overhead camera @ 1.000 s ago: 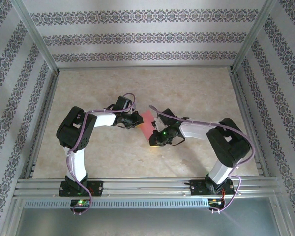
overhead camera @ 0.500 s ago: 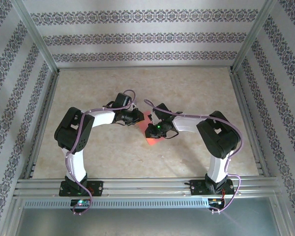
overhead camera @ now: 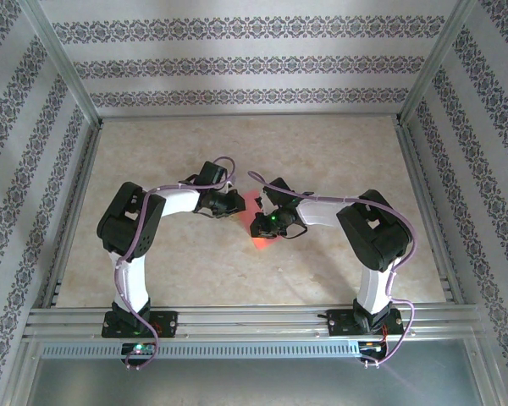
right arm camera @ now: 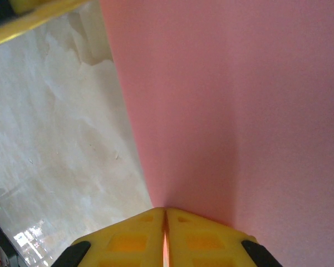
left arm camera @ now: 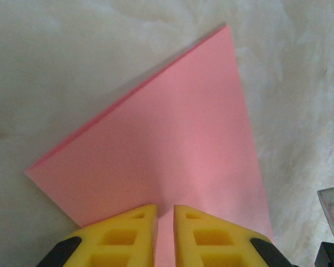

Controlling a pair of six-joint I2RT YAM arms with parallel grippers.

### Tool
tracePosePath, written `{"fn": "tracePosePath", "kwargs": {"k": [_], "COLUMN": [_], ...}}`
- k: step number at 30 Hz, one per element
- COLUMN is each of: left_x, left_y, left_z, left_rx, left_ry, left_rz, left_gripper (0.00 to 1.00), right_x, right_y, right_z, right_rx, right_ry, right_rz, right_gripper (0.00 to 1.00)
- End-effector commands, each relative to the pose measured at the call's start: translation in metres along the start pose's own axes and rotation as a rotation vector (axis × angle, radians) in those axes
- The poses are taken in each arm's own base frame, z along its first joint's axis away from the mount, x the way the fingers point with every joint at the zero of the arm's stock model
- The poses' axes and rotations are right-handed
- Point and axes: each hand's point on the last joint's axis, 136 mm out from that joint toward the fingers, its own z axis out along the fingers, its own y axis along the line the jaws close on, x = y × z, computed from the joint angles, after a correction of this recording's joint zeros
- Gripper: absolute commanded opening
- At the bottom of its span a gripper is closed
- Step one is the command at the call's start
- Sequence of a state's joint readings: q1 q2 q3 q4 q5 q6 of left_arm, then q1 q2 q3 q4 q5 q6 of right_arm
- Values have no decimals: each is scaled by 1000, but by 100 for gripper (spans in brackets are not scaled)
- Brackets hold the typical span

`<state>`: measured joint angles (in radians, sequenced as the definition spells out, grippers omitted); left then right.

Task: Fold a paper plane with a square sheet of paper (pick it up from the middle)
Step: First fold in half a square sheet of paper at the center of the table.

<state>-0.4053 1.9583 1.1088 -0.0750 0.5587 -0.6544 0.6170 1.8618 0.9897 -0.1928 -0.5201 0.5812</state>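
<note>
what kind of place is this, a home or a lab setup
Most likely a lab test cell for robots, not a home: an aluminium frame boxes in a marble-look table, patterned wallpaper panels act as backdrop, and two arms are bolted to a rail.

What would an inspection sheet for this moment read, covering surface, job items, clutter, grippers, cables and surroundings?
Surface: beige marbled table, no marks seen.
Job's things: pink paper between the two grippers, folded along one edge, triangular in the left wrist view.
Clutter: nothing seen.
Grippers: left gripper nearly shut, paper running into the narrow gap between its yellow fingers; right gripper shut on the paper's edge.
Cables: purple cable looped along the left arm, another along the right arm; neither snagged as far as visible.
Surroundings: patterned wallpaper panels on three sides, aluminium frame rails at the near edge.
</note>
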Motion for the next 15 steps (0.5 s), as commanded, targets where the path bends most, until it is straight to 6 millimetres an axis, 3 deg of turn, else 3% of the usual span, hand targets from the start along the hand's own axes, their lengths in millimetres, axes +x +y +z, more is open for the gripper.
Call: {"fn": "tracePosePath", "kwargs": {"k": [1, 9, 15], "left_x": [-16, -54, -72], "left_y": [41, 70, 52], "left_z": [-7, -29, -56], "left_rx": [-144, -276, -278], "left_ry": [-24, -54, -113], "left_rz": [1, 37, 61], "left_gripper": [16, 16, 16], "right_x": [16, 14, -7], "right_y": [-26, -20, 14], "right_z": [3, 0, -18], "right_rx": [85, 58, -47], "right_ry": [54, 37, -38], "right_rz": [60, 75, 60], "right_gripper": [12, 12, 12]}}
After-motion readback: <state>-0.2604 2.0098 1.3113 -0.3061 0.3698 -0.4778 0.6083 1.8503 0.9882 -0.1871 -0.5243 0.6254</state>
